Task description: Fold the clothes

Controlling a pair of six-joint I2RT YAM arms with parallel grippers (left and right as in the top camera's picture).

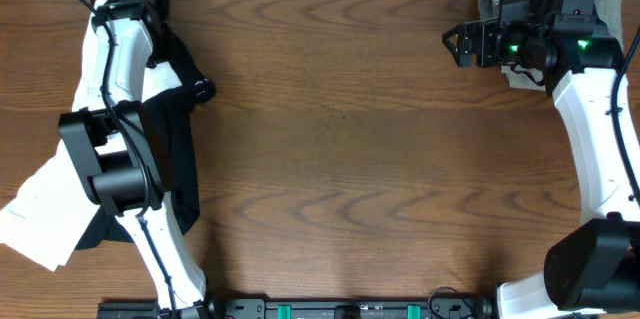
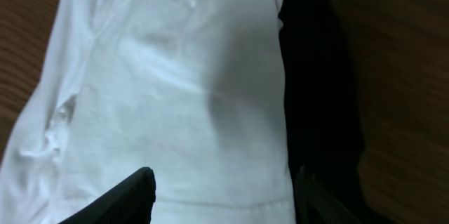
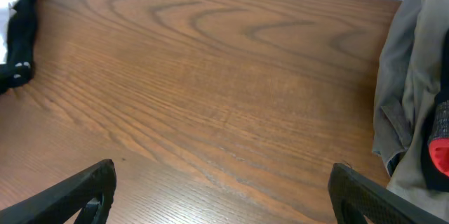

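White shirt (image 2: 175,97) and black garment (image 2: 316,112) lie along left side of table (image 1: 350,139); both jaws spread

We find no readable text, labels, brands, numbers or signs in any view, neither on the clothes nor on the arms.

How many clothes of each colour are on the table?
white garment: 1
black garment: 2
grey garment: 1
Total: 4
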